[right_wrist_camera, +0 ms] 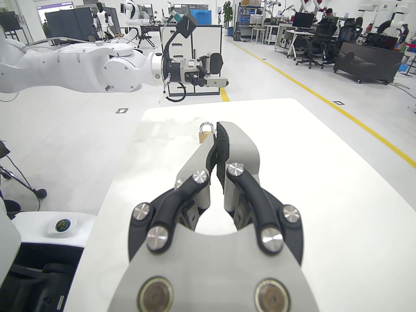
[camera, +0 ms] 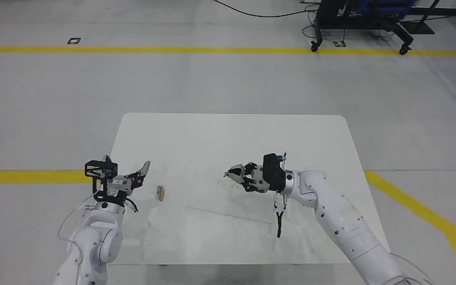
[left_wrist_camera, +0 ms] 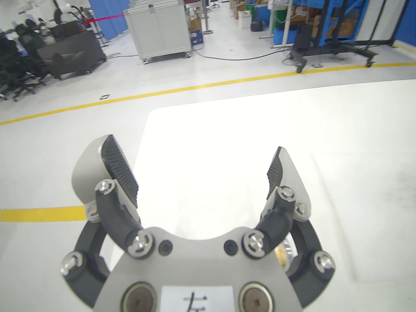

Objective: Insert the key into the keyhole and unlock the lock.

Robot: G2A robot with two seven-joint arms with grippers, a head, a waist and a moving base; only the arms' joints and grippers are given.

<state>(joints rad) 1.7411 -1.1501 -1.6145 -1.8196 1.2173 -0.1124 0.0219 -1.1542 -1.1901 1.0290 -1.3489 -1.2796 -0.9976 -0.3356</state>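
Black ribbed pads [right_wrist_camera: 222,150] of the right gripper [camera: 231,173] are pressed together with only a thin slit between them. I cannot tell whether a key sits in that slit. This gripper hangs over the middle of the white tabletop [camera: 214,135], with its tips pointing toward the left edge. A black cable [camera: 279,221] dangles from the right arm down toward the tabletop's near edge.

The left gripper [left_wrist_camera: 195,150] has its two fingers spread wide apart, with nothing between them. It is raised above the tabletop's left edge, about halfway between the far and near corners, and its tips point in over the surface.

The brass padlock [camera: 161,191] lies on the tabletop near the left edge, just beside the left gripper and toward the middle from it. It is some way from the right gripper, with bare tabletop in between. From the right wrist view its silver shackle looks closed and points away from the right gripper. No gripper touches the padlock.

Around the tabletop is pale grey floor. A yellow line [camera: 214,50] runs across it beyond the far edge, and another passes by the left and right edges. A black wheeled frame [camera: 356,28] stands on the floor past the far right corner.
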